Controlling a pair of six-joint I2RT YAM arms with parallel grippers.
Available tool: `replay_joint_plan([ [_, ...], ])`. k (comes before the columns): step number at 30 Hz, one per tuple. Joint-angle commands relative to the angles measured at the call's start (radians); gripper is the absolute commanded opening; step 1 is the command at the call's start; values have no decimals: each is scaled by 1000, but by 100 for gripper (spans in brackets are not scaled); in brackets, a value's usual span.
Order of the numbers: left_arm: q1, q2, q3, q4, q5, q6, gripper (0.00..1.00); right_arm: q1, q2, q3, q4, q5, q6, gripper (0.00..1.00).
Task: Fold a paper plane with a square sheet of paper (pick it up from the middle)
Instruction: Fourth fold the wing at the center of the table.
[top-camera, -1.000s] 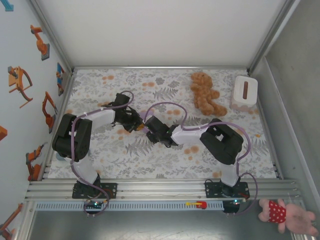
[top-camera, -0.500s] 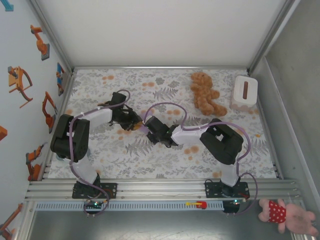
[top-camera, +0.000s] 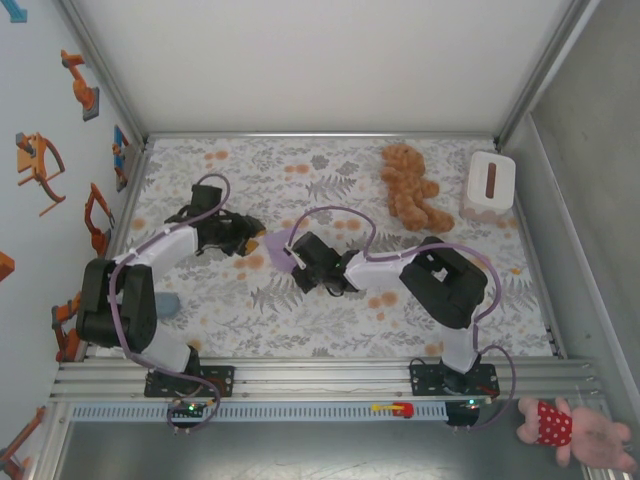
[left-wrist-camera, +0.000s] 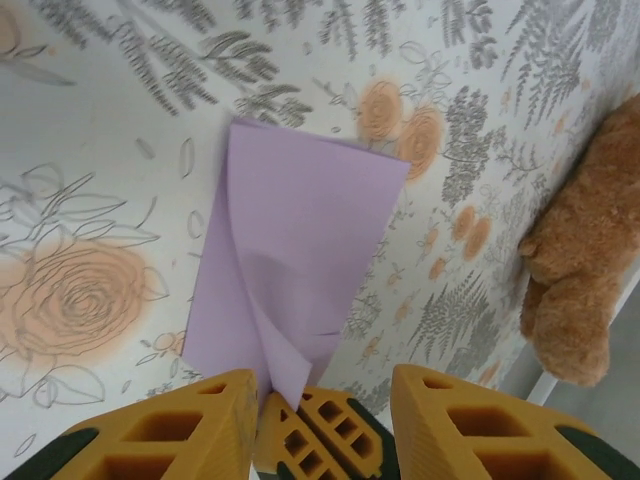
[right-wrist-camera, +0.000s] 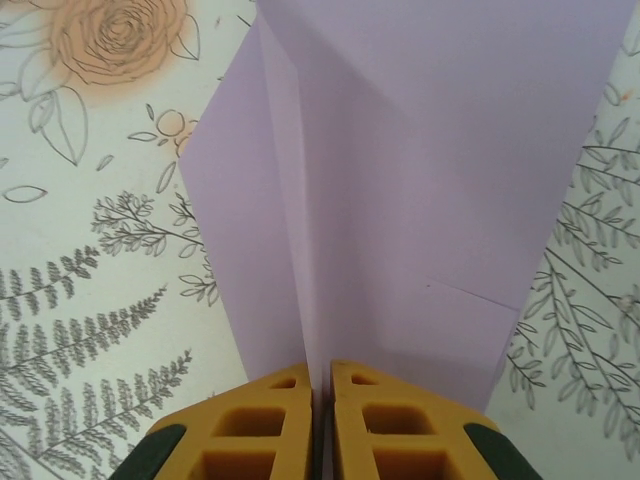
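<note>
The lavender sheet of paper (top-camera: 279, 243) lies folded on the flowered table (top-camera: 330, 320), with a raised centre crease. My right gripper (right-wrist-camera: 320, 368) is shut on that crease at the paper's (right-wrist-camera: 410, 170) near end, one yellow finger (right-wrist-camera: 262, 430) on each side. In the top view the right gripper (top-camera: 301, 256) sits just right of the paper. My left gripper (left-wrist-camera: 325, 385) stands open clear of the paper. The pointed tip and the right gripper's fingers lie beyond its jaws. From above, the left gripper (top-camera: 247, 233) is just left of the paper.
A brown teddy bear (top-camera: 412, 187) lies at the back right, and its side shows in the left wrist view as the teddy bear (left-wrist-camera: 575, 270). A white box (top-camera: 490, 183) stands beside it near the right wall. A pink soft toy (top-camera: 575, 430) lies outside the frame rail.
The left arm has drawn back to the left and its gripper has opened off the paper. The right gripper has closed on the paper's crease and stayed nearly in place.
</note>
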Motion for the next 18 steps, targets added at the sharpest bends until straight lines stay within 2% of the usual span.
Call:
replay_joint_plan([
  [1, -10, -32, -63, 83, 33, -48, 40, -26, -8, -28, 21, -121, 56, 11],
  [10, -73, -94, -178, 204, 15, -92, 41, -101, 7, -38, 115, -382, 198, 10],
  [18, -133, -65, -226, 292, 4, -112, 42, -162, 42, -60, 245, -524, 364, 8],
])
